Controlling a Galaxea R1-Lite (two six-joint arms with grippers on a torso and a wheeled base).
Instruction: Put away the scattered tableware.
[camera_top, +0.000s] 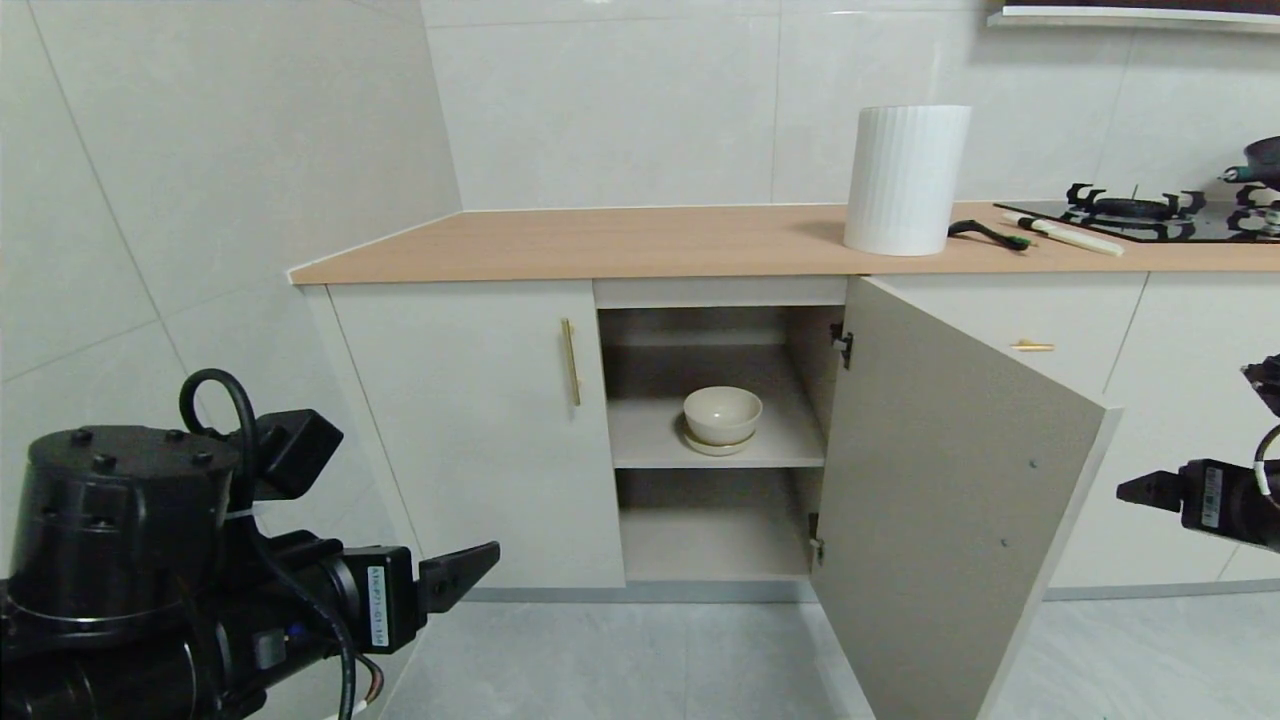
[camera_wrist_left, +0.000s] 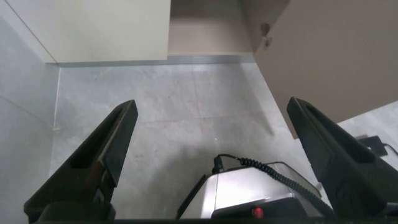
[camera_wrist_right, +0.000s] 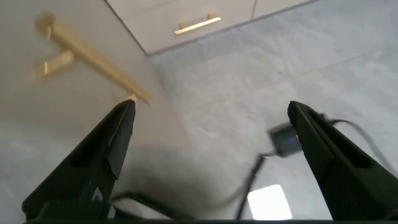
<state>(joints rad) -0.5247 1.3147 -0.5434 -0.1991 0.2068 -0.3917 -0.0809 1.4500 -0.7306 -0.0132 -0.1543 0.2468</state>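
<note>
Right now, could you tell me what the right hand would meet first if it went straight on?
Probably the open cupboard door, on its outer face near the gold handle; depth is unclear, so the right hand might pass its edge instead.

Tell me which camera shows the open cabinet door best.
Head view: the open cabinet door shows almost whole, swung out, inner face toward the camera. The left wrist view catches its lower corner and a hinge; the right wrist view looks close along what seems its outer face, with the gold handle.
</note>
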